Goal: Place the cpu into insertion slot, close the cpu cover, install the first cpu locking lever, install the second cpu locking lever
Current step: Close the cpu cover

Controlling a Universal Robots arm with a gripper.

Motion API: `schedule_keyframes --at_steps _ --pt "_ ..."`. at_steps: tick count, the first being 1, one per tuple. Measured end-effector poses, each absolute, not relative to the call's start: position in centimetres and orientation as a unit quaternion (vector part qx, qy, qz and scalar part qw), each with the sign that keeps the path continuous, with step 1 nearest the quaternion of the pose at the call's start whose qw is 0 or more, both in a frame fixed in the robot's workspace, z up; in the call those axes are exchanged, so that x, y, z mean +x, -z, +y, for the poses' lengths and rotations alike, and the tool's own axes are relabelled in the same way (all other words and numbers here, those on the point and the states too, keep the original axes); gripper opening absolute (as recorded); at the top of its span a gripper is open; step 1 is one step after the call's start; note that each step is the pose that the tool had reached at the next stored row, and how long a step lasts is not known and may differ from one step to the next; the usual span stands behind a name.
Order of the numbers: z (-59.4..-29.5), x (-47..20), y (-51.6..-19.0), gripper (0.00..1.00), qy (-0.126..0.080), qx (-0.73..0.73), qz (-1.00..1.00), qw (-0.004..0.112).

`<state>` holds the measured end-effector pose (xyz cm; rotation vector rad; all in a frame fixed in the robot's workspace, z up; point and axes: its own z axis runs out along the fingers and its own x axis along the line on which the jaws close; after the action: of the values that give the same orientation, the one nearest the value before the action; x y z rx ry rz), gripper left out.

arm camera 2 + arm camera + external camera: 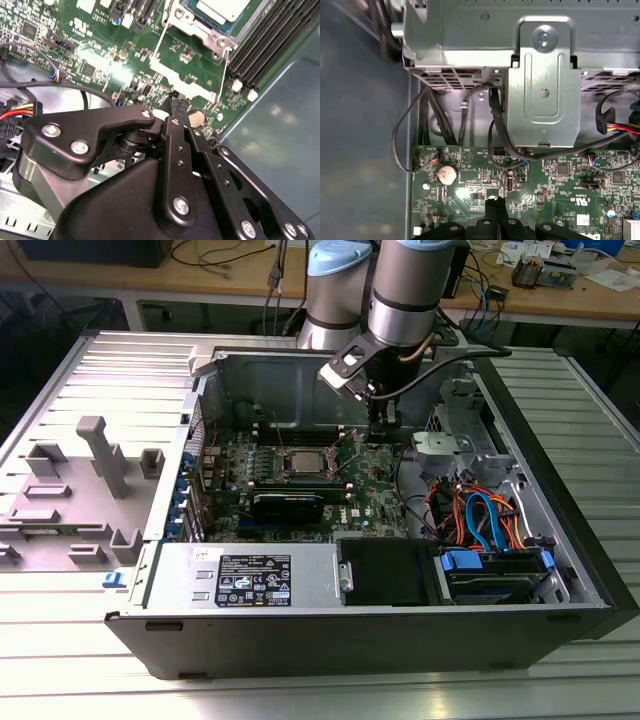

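The cpu (303, 462) (222, 7) lies silvery side up in the insertion slot (283, 472) on the green motherboard. The cpu cover (197, 27), a metal frame, is swung open toward my gripper. A thin wire locking lever stands up at the socket's side, away from my gripper. My gripper (383, 438) (175, 104) (495, 202) hangs low over the board, on the exterior view's right of the slot and near a coin battery (447, 173). Its black fingers are shut together with nothing between them.
Black memory slots (260, 45) run beside the socket. A metal drive cage (545, 90) and loose cables (480, 515) crowd the case at the exterior view's right. A black shroud (385, 570) and the labelled power supply (250, 575) sit at the front. A grey fixture (100, 455) stands outside.
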<state>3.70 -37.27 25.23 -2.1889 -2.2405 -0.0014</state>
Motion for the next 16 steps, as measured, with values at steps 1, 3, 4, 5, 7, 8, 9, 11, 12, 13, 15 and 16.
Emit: schedule_keyframes --at_steps 1,3,4,5,7,8,9,11,12,13,15,16 --pt "-37.3 3.5 -25.2 0.11 0.0 -0.697 -0.717 0.005" --pt "-37.3 2.8 -25.2 0.11 -0.001 -0.694 -0.72 0.006" --pt "-37.3 2.4 -25.2 0.11 -0.001 -0.693 -0.721 0.006" --pt "-37.3 2.0 -25.2 0.11 -0.001 -0.692 -0.722 0.006" --pt "-37.3 1.5 -25.2 0.11 -0.001 -0.691 -0.723 0.006" --pt "-37.3 1.1 -25.2 0.11 -0.001 -0.691 -0.723 0.006" --pt "-37.3 0.9 -25.2 0.11 -0.001 -0.69 -0.724 0.007" --pt "-37.3 0.5 -25.3 0.11 -0.001 -0.689 -0.724 0.007" --pt "-37.3 0.3 -25.3 0.11 -0.001 -0.689 -0.725 0.007" --pt "-37.3 0.1 -25.3 0.11 -0.001 -0.689 -0.725 0.007" --pt "-37.3 -0.6 -25.4 0.11 -0.001 -0.689 -0.725 0.007" --pt "-37.3 -0.9 -25.4 0.11 -0.001 -0.689 -0.725 0.007"
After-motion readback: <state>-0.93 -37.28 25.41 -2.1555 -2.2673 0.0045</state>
